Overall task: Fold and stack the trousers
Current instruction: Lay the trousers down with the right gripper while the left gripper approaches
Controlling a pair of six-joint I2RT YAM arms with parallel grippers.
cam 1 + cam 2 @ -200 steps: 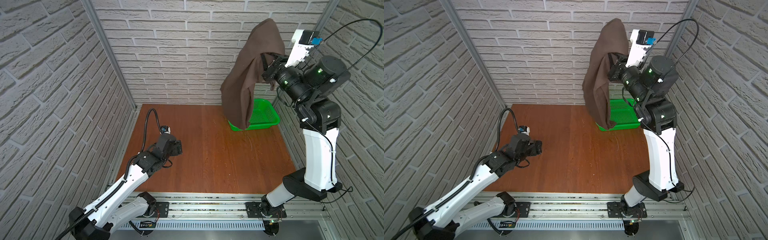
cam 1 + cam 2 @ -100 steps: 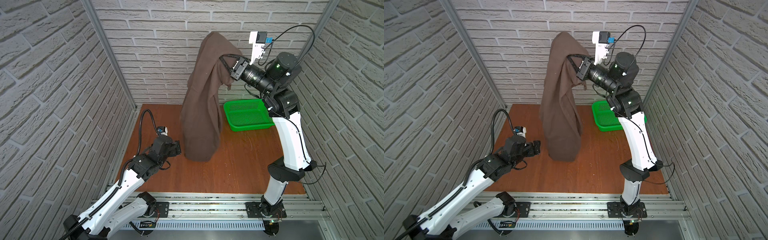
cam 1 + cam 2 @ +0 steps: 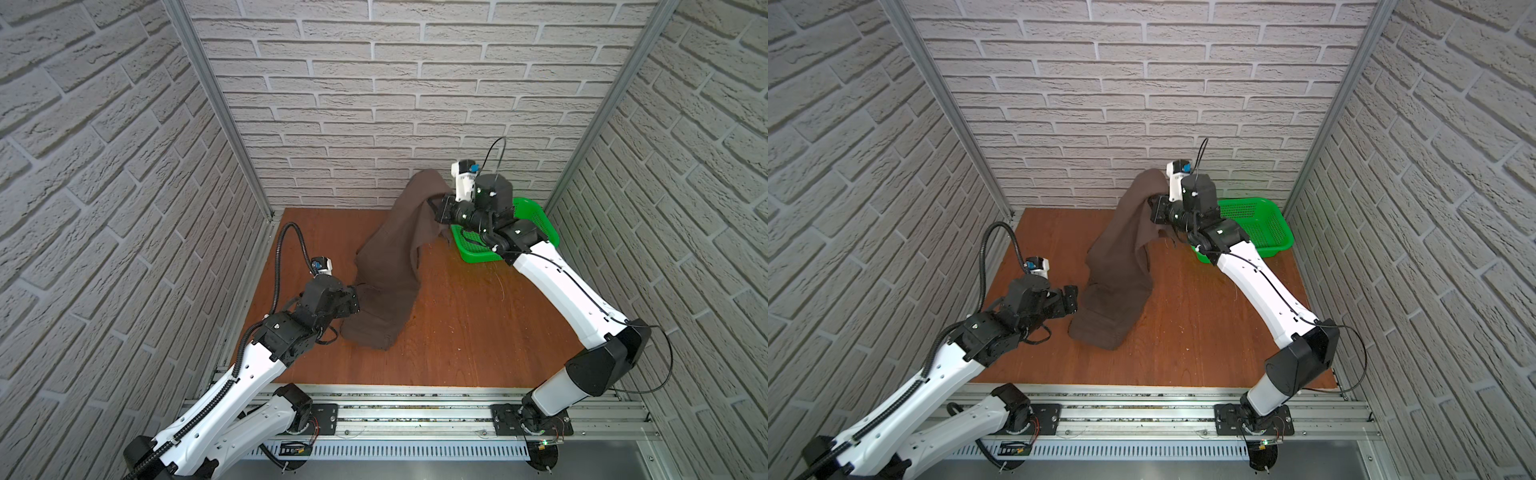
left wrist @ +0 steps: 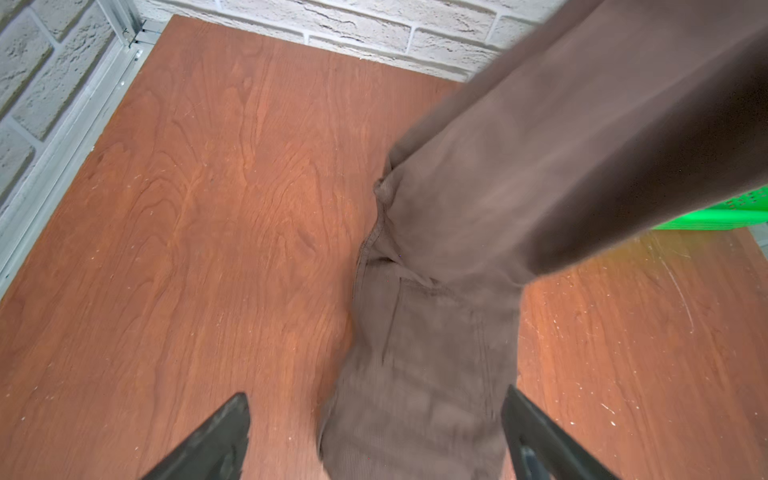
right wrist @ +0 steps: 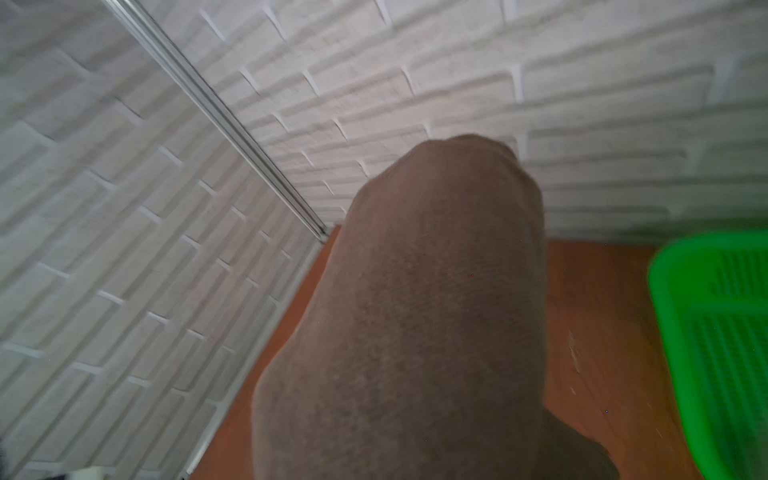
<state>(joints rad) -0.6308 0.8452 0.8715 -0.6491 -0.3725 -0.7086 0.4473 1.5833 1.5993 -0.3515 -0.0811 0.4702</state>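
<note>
The dark brown trousers (image 3: 390, 274) (image 3: 1117, 270) hang in a long slope from my right gripper (image 3: 434, 208) (image 3: 1152, 208), which is shut on their upper end near the back wall. Their lower end lies flat on the wooden table. My left gripper (image 3: 353, 299) (image 3: 1073, 297) is open at the cloth's left edge. In the left wrist view the gripper (image 4: 374, 415) has the lower fabric (image 4: 436, 353) between its spread fingers. In the right wrist view the trousers (image 5: 415, 311) cover the jaws completely.
A green plastic basket (image 3: 536, 220) (image 3: 1279, 237) (image 4: 727, 212) (image 5: 706, 332) stands at the back right corner, behind the right arm. Brick-pattern walls enclose three sides. The wooden tabletop (image 3: 478, 324) ends at a metal rail (image 3: 415, 407) in front.
The right arm has swung the trousers from above the basket leftwards and down, so their lower end now rests on the table. The left gripper has barely moved.
</note>
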